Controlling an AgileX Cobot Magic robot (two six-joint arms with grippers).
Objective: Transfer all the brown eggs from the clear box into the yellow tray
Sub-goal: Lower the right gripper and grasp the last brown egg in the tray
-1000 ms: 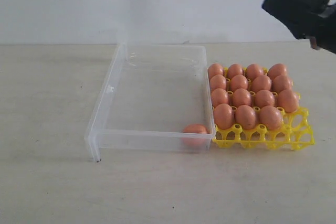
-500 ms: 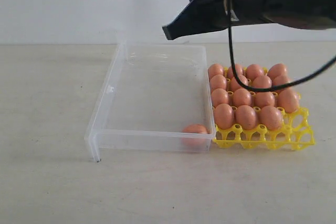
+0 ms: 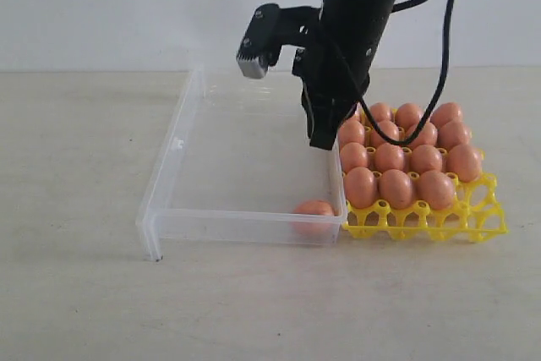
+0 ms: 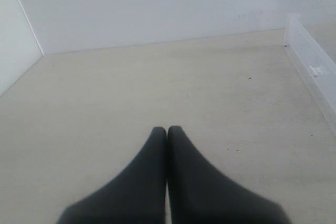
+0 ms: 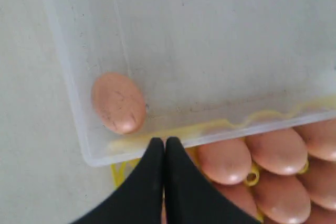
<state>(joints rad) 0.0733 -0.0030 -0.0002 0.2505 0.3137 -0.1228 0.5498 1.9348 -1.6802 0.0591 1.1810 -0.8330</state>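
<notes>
— Where to look for the last egg (image 3: 314,208)?

— In the box (image 3: 169,158), in the near corner beside the tray (image 3: 482,209). Lies on its side, lengthwise along the near wall. Fifteen more eggs (image 3: 389,156) already seated in the tray, with one front corner cup bare.

— And the right pincer (image 3: 324,143)?

— Hangs above the box's tray-side wall, farther back than the egg. Pinched fully together, holding nothing.

— Which way to go, then?

— Toward the near wall and down. Probably best to spread wide first, then close across the egg's short width.

— Left pincer (image 4: 167,129)?

— Pressed together as well, empty, off over bare table (image 4: 131,87) beyond the box's other side. Well apart from the egg; right arm plainly nearer.
</notes>
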